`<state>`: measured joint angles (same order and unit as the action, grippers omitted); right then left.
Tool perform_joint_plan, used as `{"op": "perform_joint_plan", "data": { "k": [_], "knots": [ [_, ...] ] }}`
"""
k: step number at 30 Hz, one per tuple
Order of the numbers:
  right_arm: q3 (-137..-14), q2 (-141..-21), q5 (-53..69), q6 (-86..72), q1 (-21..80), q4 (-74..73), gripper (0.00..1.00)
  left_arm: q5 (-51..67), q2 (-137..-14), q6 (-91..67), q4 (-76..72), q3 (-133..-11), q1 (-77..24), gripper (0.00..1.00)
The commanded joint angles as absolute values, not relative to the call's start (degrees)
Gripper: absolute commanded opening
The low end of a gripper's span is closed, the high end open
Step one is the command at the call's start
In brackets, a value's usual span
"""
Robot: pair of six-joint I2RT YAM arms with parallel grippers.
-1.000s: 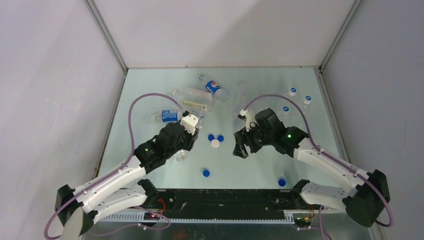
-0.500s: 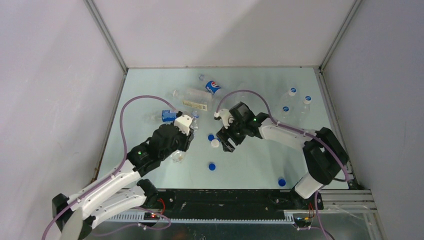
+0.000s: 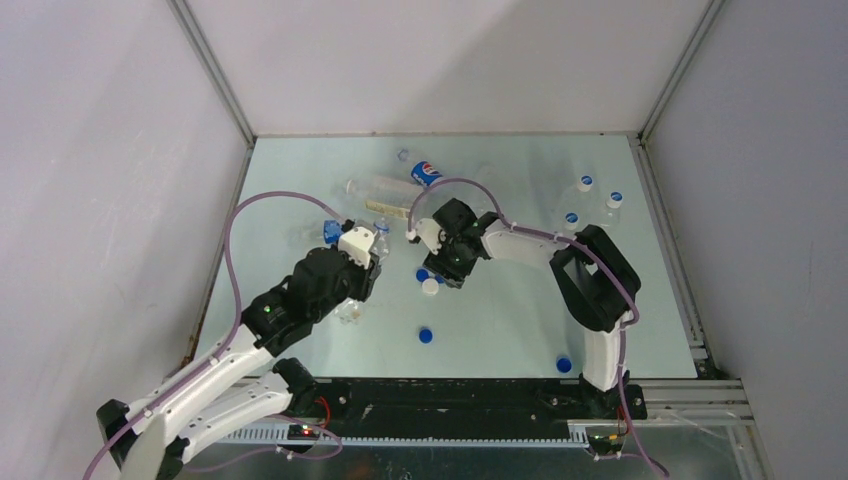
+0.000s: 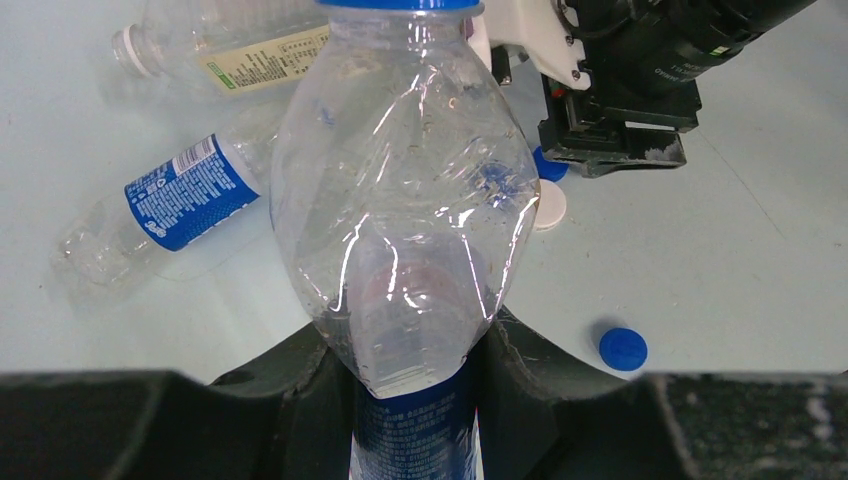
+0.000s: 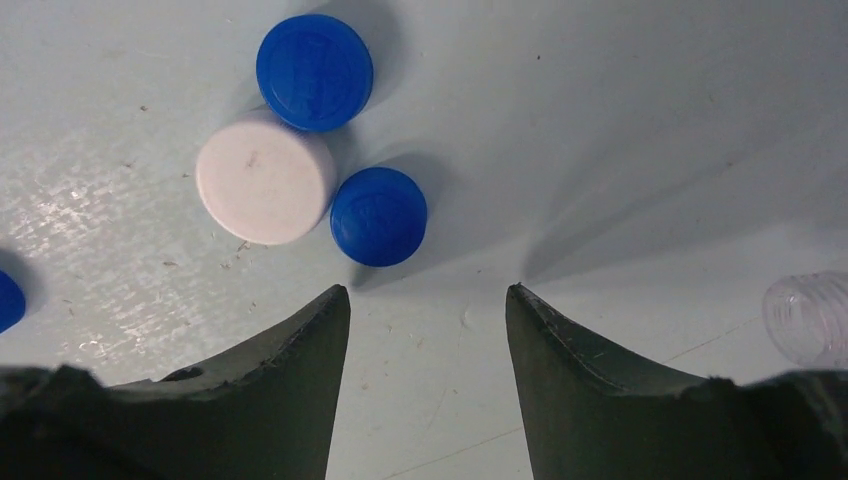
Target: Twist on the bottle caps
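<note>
Where the overhead camera looks down on the pale blue-green table (image 3: pixel 520 320), we see the left gripper (image 3: pixel 372 258) near the centre and the right gripper (image 3: pixel 443 272) just beside it, over a cluster of small caps. Three upright capped bottles (image 3: pixel 584 190) stand at the far right. A loose blue plastic cap (image 3: pixel 426 335) lies nearer the arm bases.

In the left wrist view, we see the dark fingers (image 4: pixel 300 390) pinching a clear crumpled plastic bottle (image 4: pixel 400 200) around its blue-labelled lower part. The blue band at the top edge is probably the ring left on its open neck, though the frame cuts it off. A blue-labelled bottle lying on its side (image 4: pixel 175 195) rests on the table at left.

In the right wrist view, we see the two fingers spread with only bare table between them. Just beyond the fingertips, a white round plastic cap (image 5: pixel 265 178) lies close against two blue round plastic caps (image 5: pixel 378 216). An uncapped clear bottle neck (image 5: pixel 805 318) shows at the right edge.
</note>
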<state>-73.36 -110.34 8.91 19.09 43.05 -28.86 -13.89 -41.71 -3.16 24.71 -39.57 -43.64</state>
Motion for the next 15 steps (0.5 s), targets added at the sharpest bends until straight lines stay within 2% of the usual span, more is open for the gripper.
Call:
{"op": "perform_joint_plan", "data": {
  "k": [1,15],
  "knots": [
    [-77.69,-112.42,8.54,22.44,43.49,-29.46,0.61,-15.20,-41.45,-4.26,24.50,-42.00,-42.95,0.22],
    [-82.85,-118.23,10.95,21.96,44.79,-33.32,0.60,-14.77,-41.02,-4.31,24.61,-42.02,-42.20,0.22]
  ]
}}
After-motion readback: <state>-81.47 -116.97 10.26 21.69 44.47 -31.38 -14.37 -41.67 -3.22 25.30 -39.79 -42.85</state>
